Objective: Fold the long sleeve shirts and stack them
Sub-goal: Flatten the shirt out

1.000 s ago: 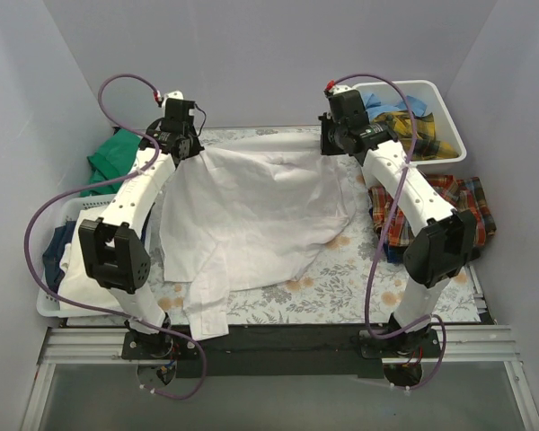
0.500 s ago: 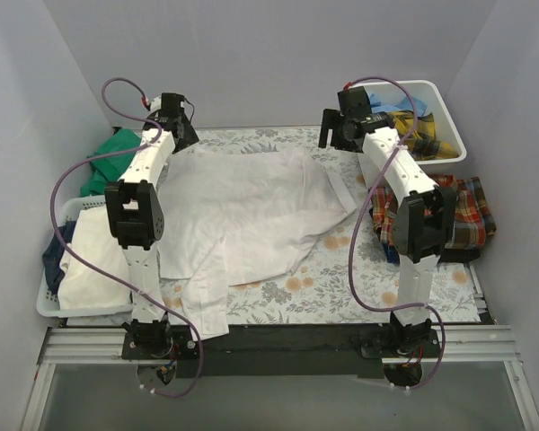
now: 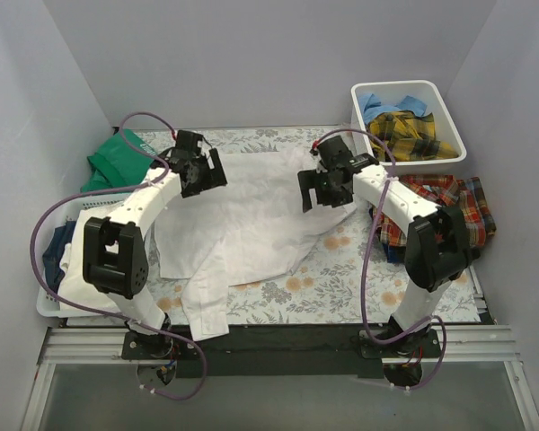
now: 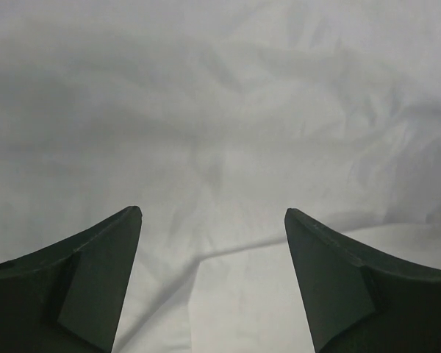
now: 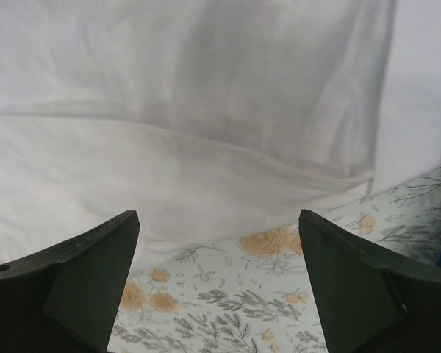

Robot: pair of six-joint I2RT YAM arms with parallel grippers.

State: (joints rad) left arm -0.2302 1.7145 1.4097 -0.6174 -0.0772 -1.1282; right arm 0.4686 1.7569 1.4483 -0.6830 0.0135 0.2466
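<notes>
A large white long sleeve shirt (image 3: 251, 220) lies spread over the floral table cover, one sleeve trailing toward the near edge. My left gripper (image 3: 216, 171) hovers open over the shirt's far left part, and in the left wrist view only white cloth (image 4: 220, 110) shows between its fingers (image 4: 95, 279). My right gripper (image 3: 308, 190) stands open over the shirt's right edge (image 5: 206, 110), nothing between its fingers (image 5: 338, 279). A red plaid shirt (image 3: 445, 202) lies at the right. Yellow plaid (image 3: 411, 135) and light blue (image 3: 386, 101) shirts sit in the white bin (image 3: 452, 121).
Green cloth (image 3: 115, 154) lies at the far left. A white basket (image 3: 49, 305) at the near left holds white and blue cloth. Floral cover (image 5: 228, 309) shows bare under the right gripper. Grey walls close in the sides and back.
Both grippers went from shut on the shirt's far edge to open, letting it go, and drew back nearer and inward over the shirt. The shirt now lies flat.
</notes>
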